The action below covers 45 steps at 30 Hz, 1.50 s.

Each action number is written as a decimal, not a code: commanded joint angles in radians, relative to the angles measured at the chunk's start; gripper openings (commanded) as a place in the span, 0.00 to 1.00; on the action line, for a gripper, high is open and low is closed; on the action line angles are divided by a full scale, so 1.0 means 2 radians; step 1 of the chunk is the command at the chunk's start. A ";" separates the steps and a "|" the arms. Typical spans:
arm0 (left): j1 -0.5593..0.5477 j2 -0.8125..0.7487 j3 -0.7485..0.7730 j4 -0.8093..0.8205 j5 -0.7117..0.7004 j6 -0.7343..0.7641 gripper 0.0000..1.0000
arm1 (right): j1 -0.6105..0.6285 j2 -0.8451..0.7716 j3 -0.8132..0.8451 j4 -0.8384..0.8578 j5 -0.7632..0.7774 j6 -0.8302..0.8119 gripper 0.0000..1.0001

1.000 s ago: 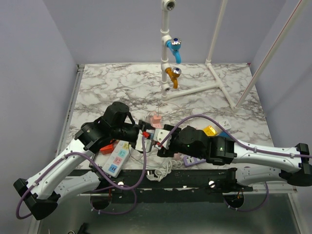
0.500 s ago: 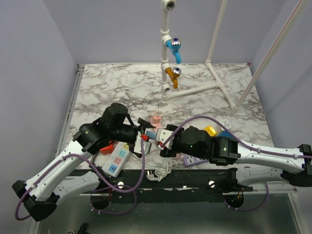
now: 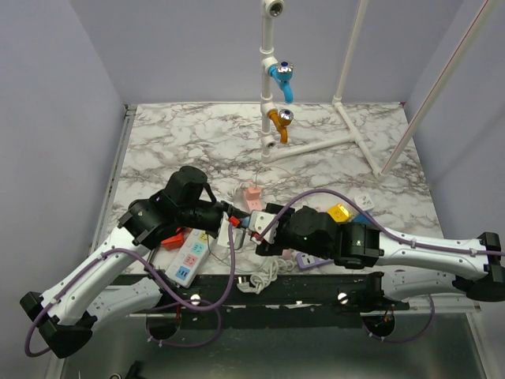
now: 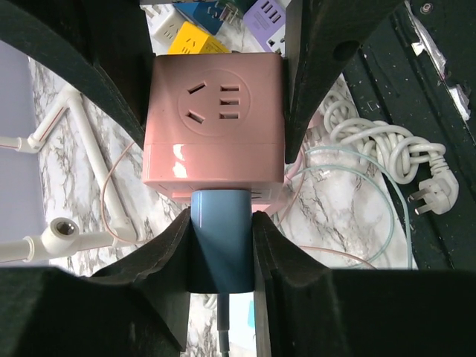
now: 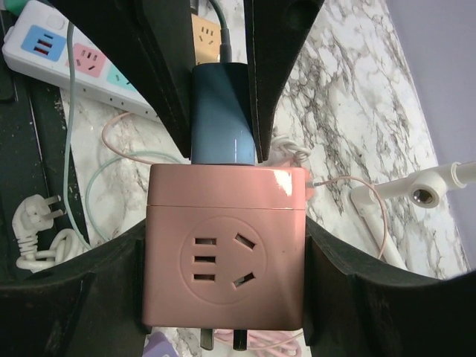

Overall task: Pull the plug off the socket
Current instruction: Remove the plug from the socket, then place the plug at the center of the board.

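Observation:
A pink cube socket (image 5: 225, 264) hangs above the table with my right gripper (image 5: 225, 275) shut on its two sides. A blue plug (image 4: 219, 238) sits plugged into the socket's (image 4: 216, 123) side face, its dark cable trailing away. My left gripper (image 4: 221, 245) is shut on the plug, both pads pressed against its sides. The right wrist view shows the plug (image 5: 222, 115) between the left fingers, just beyond the socket. From above, the left gripper (image 3: 235, 215) and the right gripper (image 3: 256, 225) meet tip to tip over the table's front middle.
A white power strip (image 3: 189, 257) lies front left. A coiled white cord with a plug (image 4: 387, 149) lies near the front edge. Yellow (image 3: 339, 212), blue and purple cube adapters sit under the right arm. A pipe stand with taps (image 3: 280, 79) stands at the back.
My left gripper shut on the blue plug. The right arm has stayed still while keeping hold of the pink socket.

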<state>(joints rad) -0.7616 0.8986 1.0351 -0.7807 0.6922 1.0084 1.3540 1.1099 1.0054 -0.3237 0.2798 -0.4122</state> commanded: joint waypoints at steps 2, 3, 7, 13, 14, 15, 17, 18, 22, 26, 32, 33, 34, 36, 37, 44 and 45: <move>-0.003 -0.002 0.012 -0.014 0.011 0.012 0.00 | 0.003 -0.031 -0.023 0.075 0.015 0.007 0.32; -0.003 -0.002 0.012 -0.017 0.011 0.015 0.00 | 0.003 -0.034 -0.027 0.075 0.016 0.007 0.32; -0.003 -0.003 0.011 -0.027 0.008 0.029 0.00 | 0.003 -0.049 -0.043 0.065 0.022 0.010 0.32; -0.003 -0.001 0.005 -0.016 -0.007 0.036 0.00 | 0.003 -0.069 -0.065 0.037 0.042 0.014 0.32; -0.003 -0.002 0.004 -0.020 -0.011 0.039 0.00 | 0.003 -0.073 -0.068 0.030 0.044 0.015 0.32; -0.003 -0.003 0.003 -0.024 -0.014 0.041 0.00 | 0.003 -0.076 -0.070 0.022 0.046 0.019 0.32; -0.003 -0.006 0.003 -0.032 -0.020 0.042 0.00 | 0.003 -0.081 -0.071 0.006 0.049 0.027 0.32; -0.002 -0.007 0.002 -0.036 -0.023 0.042 0.00 | 0.003 -0.083 -0.071 -0.002 0.051 0.031 0.32; 0.000 -0.006 0.003 -0.057 -0.039 0.049 0.00 | 0.003 -0.081 -0.064 -0.038 0.056 0.038 0.31; 0.008 0.012 0.025 -0.108 -0.057 0.061 0.00 | 0.003 -0.066 -0.046 -0.076 0.054 0.038 0.29; 0.053 0.014 0.028 -0.091 -0.057 0.052 0.00 | 0.003 -0.079 -0.056 -0.058 0.073 0.046 0.29; 0.061 0.007 0.016 -0.069 -0.063 0.046 0.00 | 0.003 -0.085 -0.064 -0.048 0.086 0.051 0.29; 0.072 0.000 0.004 -0.049 -0.069 0.039 0.00 | 0.003 -0.089 -0.071 -0.036 0.096 0.058 0.28; 0.096 -0.014 -0.027 -0.004 -0.074 0.028 0.00 | 0.002 -0.092 -0.083 -0.012 0.146 0.082 0.26; 0.109 -0.020 -0.038 0.019 -0.075 0.019 0.00 | 0.000 -0.092 -0.089 0.004 0.165 0.094 0.24; 0.256 0.034 -0.025 0.105 -0.052 -0.101 0.00 | -0.172 -0.066 -0.114 0.062 0.170 0.251 0.06; 0.277 0.051 -0.008 0.097 -0.047 -0.122 0.00 | -0.200 -0.060 -0.116 0.064 0.160 0.275 0.06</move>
<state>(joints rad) -0.3496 0.9009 0.9329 -0.6926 0.5644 0.9531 1.1374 0.9588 0.7891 -0.2939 0.5621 -0.1024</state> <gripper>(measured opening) 0.315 0.675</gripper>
